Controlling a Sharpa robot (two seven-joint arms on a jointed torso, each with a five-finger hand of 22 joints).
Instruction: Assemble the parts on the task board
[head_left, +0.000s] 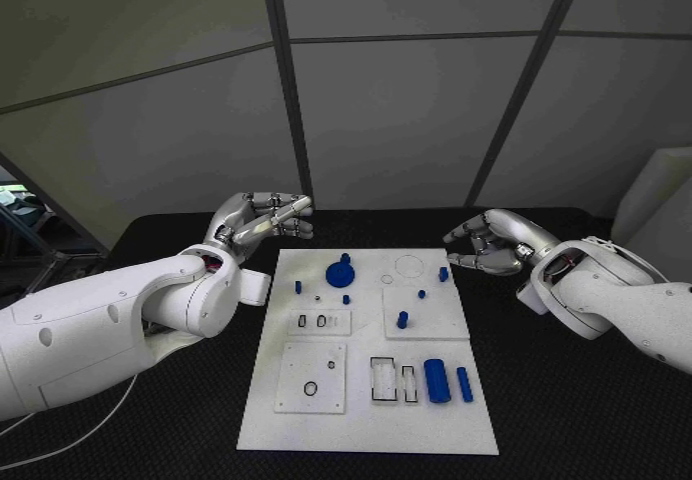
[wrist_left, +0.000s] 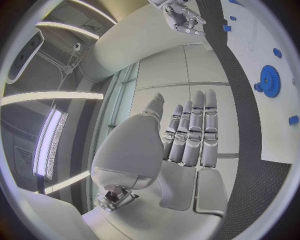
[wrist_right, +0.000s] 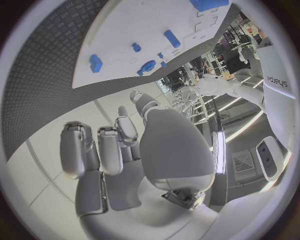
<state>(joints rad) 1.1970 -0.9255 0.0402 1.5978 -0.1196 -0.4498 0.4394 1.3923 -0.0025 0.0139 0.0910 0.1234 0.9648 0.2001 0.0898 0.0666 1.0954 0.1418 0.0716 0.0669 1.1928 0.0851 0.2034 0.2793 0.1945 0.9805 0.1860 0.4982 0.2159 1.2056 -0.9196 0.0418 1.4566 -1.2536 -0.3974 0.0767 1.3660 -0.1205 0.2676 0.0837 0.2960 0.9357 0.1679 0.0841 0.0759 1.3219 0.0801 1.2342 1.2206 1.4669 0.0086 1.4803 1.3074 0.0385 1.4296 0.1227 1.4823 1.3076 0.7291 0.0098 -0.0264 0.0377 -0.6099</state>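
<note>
The white task board (head_left: 368, 410) lies in the middle of the black table. A blue gear (head_left: 342, 272) stands near its far edge, with small blue pegs (head_left: 402, 320) around it. Two blue cylinders (head_left: 437, 381) lie at the near right. My left hand (head_left: 260, 220) hovers off the board's far left corner, fingers (wrist_left: 199, 127) straight and close together, holding nothing. My right hand (head_left: 490, 243) hangs off the far right corner, fingers (wrist_right: 112, 145) loosely bent, empty. The left wrist view shows the gear (wrist_left: 270, 81) and the right hand (wrist_left: 182, 15). In the right wrist view lie the board (wrist_right: 119, 40) and gear (wrist_right: 147, 67).
Smaller white plates with slots and holes sit on the board: one at the near left (head_left: 313, 378), one in the middle right (head_left: 426, 312). Black-rimmed slots (head_left: 384, 380) lie beside the cylinders. Black table (head_left: 577, 400) stretches on both sides of the board.
</note>
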